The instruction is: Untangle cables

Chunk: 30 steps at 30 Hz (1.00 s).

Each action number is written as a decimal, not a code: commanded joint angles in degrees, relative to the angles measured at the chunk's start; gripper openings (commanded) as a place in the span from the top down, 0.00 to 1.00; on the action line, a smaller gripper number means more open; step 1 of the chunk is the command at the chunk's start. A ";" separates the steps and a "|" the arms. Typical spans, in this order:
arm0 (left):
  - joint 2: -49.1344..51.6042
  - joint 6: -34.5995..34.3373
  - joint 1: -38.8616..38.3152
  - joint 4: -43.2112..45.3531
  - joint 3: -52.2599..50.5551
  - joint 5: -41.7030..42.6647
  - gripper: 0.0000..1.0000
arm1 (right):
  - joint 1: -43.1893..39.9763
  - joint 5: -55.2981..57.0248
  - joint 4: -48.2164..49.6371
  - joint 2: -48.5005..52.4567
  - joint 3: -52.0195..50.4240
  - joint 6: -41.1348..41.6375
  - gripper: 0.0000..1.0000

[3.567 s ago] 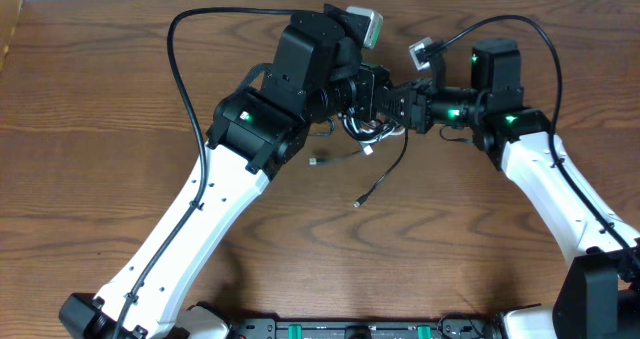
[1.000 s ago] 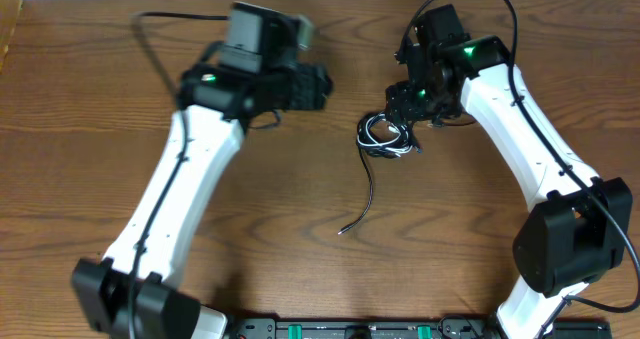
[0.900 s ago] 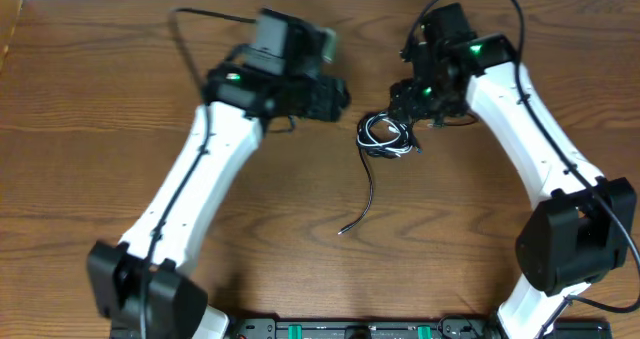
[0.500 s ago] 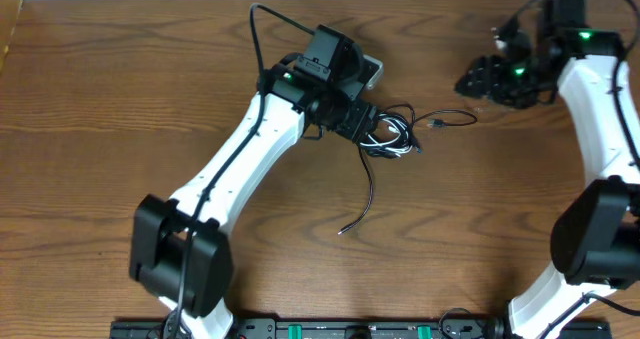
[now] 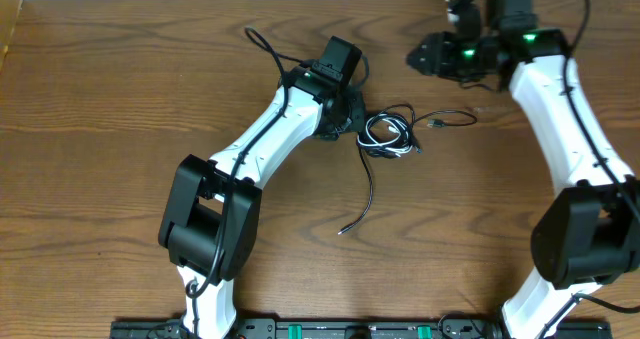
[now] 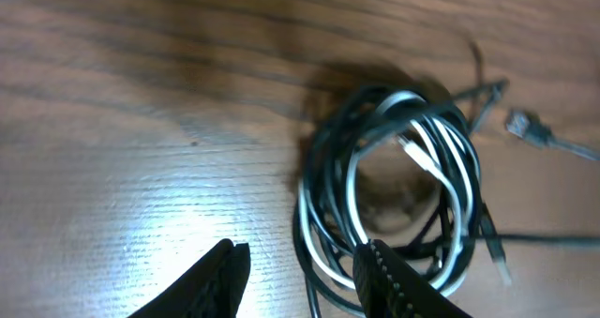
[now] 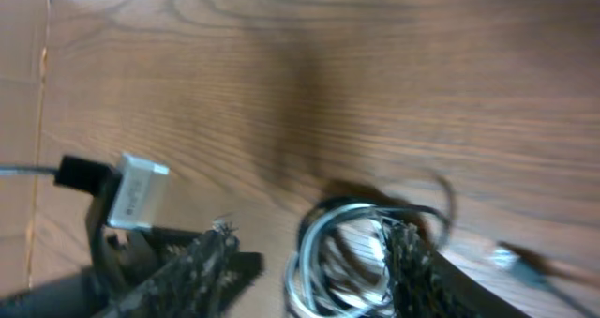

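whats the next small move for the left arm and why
Probably nudge the left end effector left, away from the coil, leaving the coil on the table. One finger overlaps the rim where the black cable and white cable loop together, the other sits over bare table; the right end effector is open and away.

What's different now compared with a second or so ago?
The right tool left the cable tangle, swinging away to the far right, empty, after one plug end got drawn out rightward. The left tool swung in from the left and now straddles the tangle's left edge, jaws apart. The tangle and its black tail stayed put.
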 commanded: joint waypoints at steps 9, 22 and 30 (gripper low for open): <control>-0.28 -8.79 2.49 -1.03 -0.31 -4.20 0.58 | 5.25 5.11 -0.09 6.80 0.52 16.81 0.52; -0.28 -7.13 7.72 -4.70 -0.31 -3.58 0.58 | 7.08 2.47 -0.52 15.91 0.52 17.44 0.55; -0.28 -6.69 7.69 -4.70 -0.31 -3.58 0.58 | 8.02 4.57 0.26 19.21 0.50 18.29 0.57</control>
